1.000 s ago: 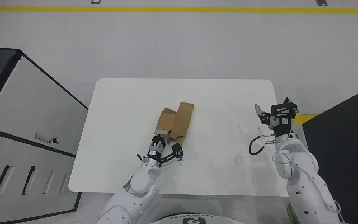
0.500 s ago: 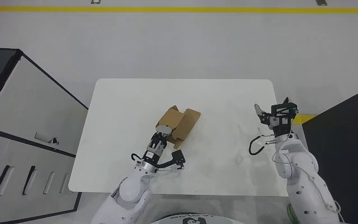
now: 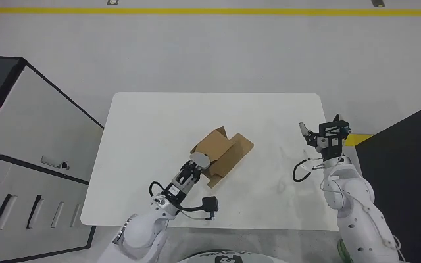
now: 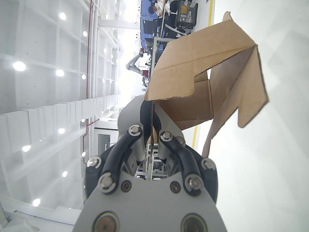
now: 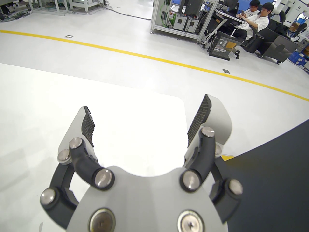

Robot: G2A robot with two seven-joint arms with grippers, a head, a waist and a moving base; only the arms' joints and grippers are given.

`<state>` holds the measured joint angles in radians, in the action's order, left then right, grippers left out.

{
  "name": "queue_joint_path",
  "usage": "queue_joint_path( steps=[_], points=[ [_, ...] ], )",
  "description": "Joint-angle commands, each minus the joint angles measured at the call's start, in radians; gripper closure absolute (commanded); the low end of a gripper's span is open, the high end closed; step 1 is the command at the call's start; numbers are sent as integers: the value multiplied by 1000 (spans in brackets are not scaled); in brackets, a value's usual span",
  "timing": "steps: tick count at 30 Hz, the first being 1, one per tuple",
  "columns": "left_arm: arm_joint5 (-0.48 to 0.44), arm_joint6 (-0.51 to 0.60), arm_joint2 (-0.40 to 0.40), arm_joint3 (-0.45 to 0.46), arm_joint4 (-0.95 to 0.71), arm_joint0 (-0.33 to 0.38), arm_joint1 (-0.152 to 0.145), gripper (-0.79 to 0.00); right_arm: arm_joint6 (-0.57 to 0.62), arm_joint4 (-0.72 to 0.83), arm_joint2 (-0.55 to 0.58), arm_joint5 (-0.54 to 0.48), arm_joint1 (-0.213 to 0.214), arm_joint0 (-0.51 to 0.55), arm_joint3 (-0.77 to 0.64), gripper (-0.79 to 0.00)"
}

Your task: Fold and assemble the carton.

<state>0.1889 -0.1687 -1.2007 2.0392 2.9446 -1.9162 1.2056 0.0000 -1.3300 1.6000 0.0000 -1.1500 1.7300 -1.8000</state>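
left pincer tight on edge of half-open carton

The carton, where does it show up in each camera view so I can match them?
Top view: the carton sits mid-table, one flap pinched by the left gripper.
Left wrist view: the carton stands open, its edge clamped in that gripper.
Right wrist view: the open right gripper over the table edge.
Shared landmark: the yellow floor line.
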Motion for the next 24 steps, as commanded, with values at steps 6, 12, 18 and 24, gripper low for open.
queue_joint_path(
  steps=[6,12,18,24],
  points=[
    [41,-159,-61,89,-83,0,-16,0,0,0,0,0,0,0,0,-785],
    [-21,-335,-148,162,-268,7,-32,0,0,0,0,0,0,0,0,-785],
    [-37,-367,-170,186,-329,14,-35,0,0,0,0,0,0,0,0,-785],
    [-45,-371,-169,192,-327,30,-36,0,0,0,0,0,0,0,0,-785]
  ],
)
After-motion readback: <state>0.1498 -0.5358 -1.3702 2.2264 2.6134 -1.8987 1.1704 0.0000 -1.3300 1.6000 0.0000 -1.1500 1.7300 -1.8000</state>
